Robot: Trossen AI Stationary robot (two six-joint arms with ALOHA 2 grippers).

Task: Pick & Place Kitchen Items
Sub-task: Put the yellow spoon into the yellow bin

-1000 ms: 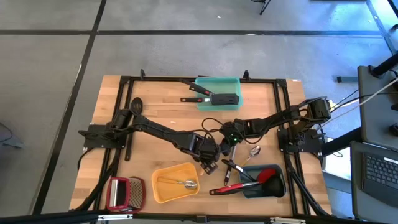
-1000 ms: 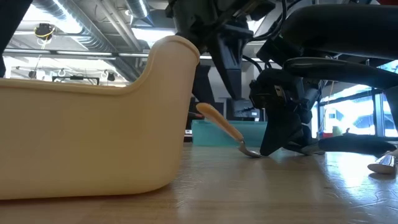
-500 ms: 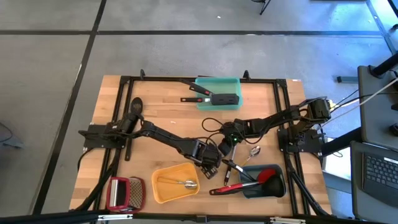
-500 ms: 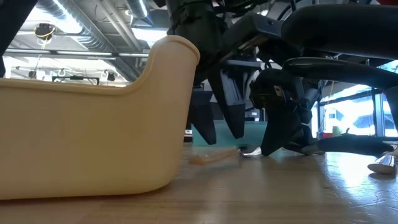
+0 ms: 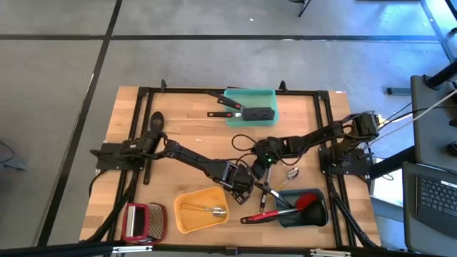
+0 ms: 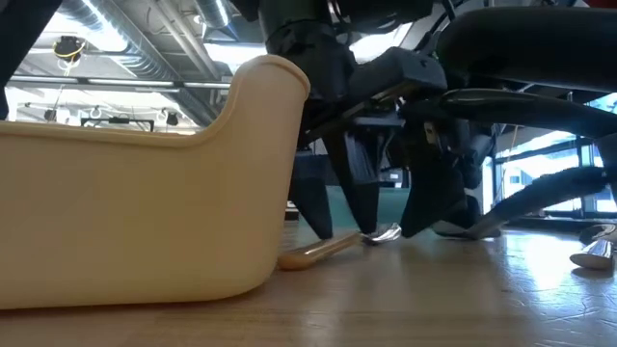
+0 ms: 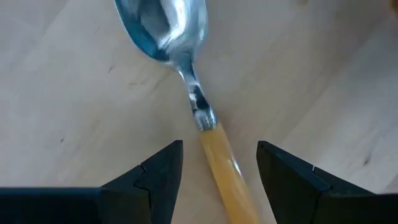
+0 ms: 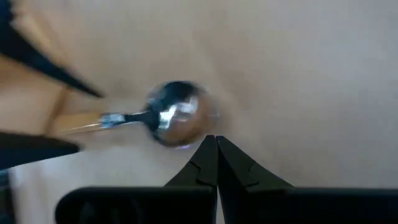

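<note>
A spoon with a pale wooden handle [image 7: 221, 168] and a shiny metal bowl [image 7: 163, 28] lies flat on the table just right of the yellow tray [image 6: 145, 212]. My left gripper [image 7: 219, 155] is open and points steeply down. Its fingers stand on either side of the handle near the metal neck without touching it. My right gripper [image 8: 216, 142] is shut, its tips right at the rim of the spoon's bowl [image 8: 177, 121]. In the high view both grippers [image 5: 243, 182] [image 5: 263, 165] meet at the table's middle and hide the spoon. My right gripper's shut fingertips [image 8: 214, 149] come slanting down to the edge of the spoon's bowl [image 8: 186, 134]. I cannot tell whether they touch it.
The yellow tray [image 5: 187, 214] holds a small metal spoon. A grey-blue tray [image 5: 318, 214] at the near right holds a red spoon and black utensils. A teal tray [image 5: 251, 96] stands at the far edge. A grater [image 5: 143, 220] lies near left, a black spatula [image 5: 156, 121] far left, a metal spoon [image 5: 291, 173] beside the right gripper.
My left gripper has come down over the spoon, still open, until its fingers straddle the handle. The spoon's handle, which stood tilted up off the table a second ago, has dropped flat onto the wood, while the bowl end stayed in place.
</note>
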